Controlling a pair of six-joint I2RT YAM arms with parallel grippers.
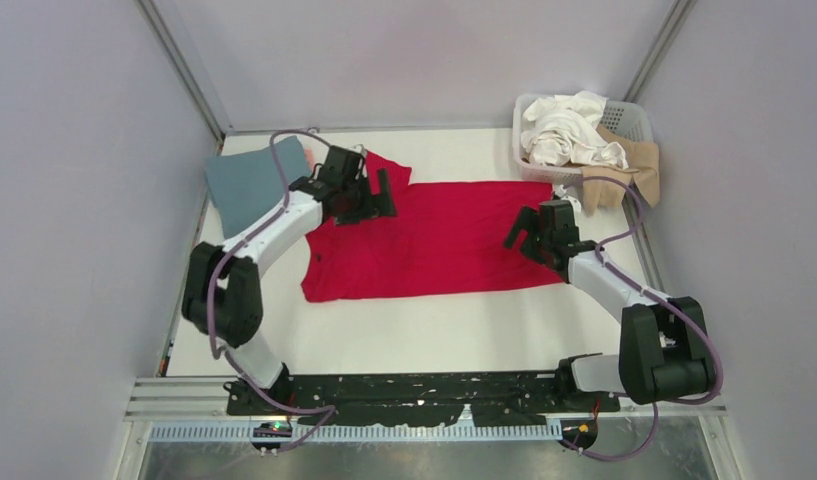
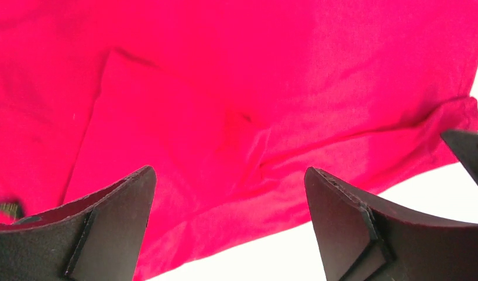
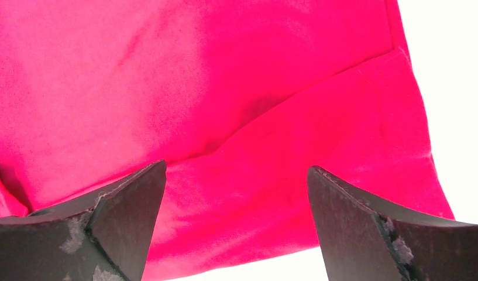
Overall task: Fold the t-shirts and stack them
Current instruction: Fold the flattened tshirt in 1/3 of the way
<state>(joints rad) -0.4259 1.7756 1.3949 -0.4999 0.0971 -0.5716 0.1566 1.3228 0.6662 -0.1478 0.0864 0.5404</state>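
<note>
Label (image 2: 8,208), perhaps, on red t-shirt (image 1: 434,240)

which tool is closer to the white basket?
Right. The right tool is over the red shirt's end nearest the basket; the left tool is over its opposite end, by the teal shirt.

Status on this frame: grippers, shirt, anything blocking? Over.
Jaws open, empty: left gripper and right gripper over opposite ends of red t-shirt. Shirt spread on table, unstacked. Nothing lying on it.
</note>
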